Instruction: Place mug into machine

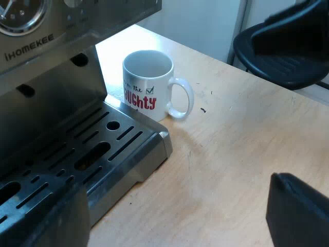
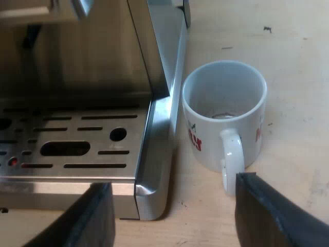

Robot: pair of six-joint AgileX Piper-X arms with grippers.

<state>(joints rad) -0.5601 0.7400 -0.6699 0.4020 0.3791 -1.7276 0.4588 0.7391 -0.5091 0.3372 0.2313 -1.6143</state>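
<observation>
While the mug [image 1: 148,92] is standing upright and empty on the wooden table [image 1: 241,154], it is sitting just beside the corner of the espresso machine's [image 1: 46,67] slotted drip tray [image 1: 103,149], not on it. It is showing a white glaze, red letters, a small ticked box and a looped handle [image 2: 232,157] pointing toward my right gripper [image 2: 175,206], whose fingers [image 2: 262,211] are spreading wide, one just beside that handle. My left gripper [image 1: 172,206] is likewise hanging released, gripping nothing.

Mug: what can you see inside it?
The white mug looks empty: the right wrist view shows its bare bottom. In the left wrist view its near wall hides the bottom.
</observation>
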